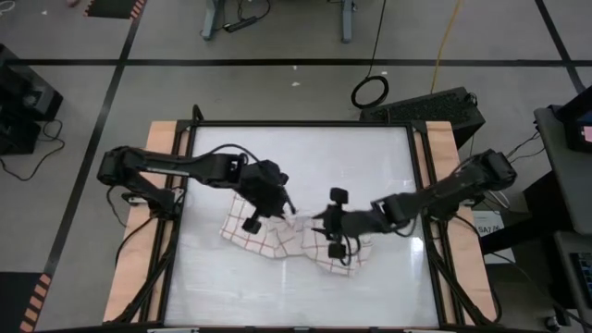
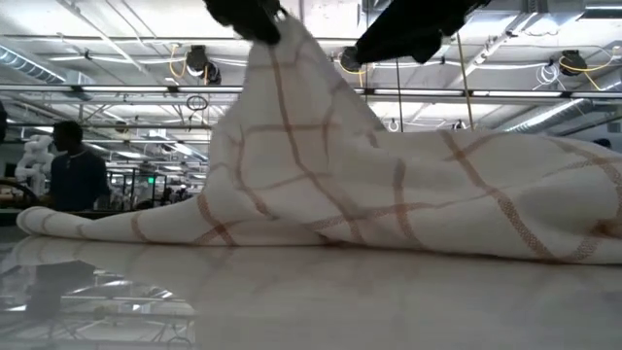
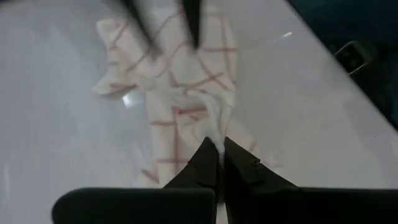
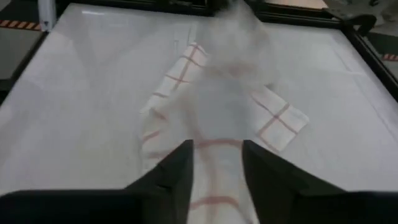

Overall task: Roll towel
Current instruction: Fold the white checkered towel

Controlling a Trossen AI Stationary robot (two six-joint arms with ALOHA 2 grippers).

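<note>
Towel (image 1: 277, 236) lies crumpled across the middle of the table (image 1: 388, 153), slightly toward the near edge; white cloth with a thin red-brown grid; its left part lies fairly flat, its right part is bunched under the right arm.

Left pincer (image 1: 289, 211) sits over the towel's centre, just left of the right arm's tip; in the left wrist view its fingers (image 3: 208, 168) are clenched on a thin ridge of cloth, the pinched fold rising between the tips; the rest of the towel (image 3: 180, 93) trails away over the table below.

In the low view the cloth (image 2: 389, 185) is drawn up into a peak at the left pincer (image 2: 255, 19), then slopes down on both sides to the table; a flat edge runs off to the left.

Right pincer (image 1: 324, 225) hangs over the bunched right part; in the right wrist view its fingers (image 4: 177, 171) stand apart, released, with towel (image 4: 217, 112) showing in the gap between them and beyond; whether they touch the cloth cannot be told.

A person (image 2: 76, 175) stands in the room far behind the table, at the left of the low view.
</note>
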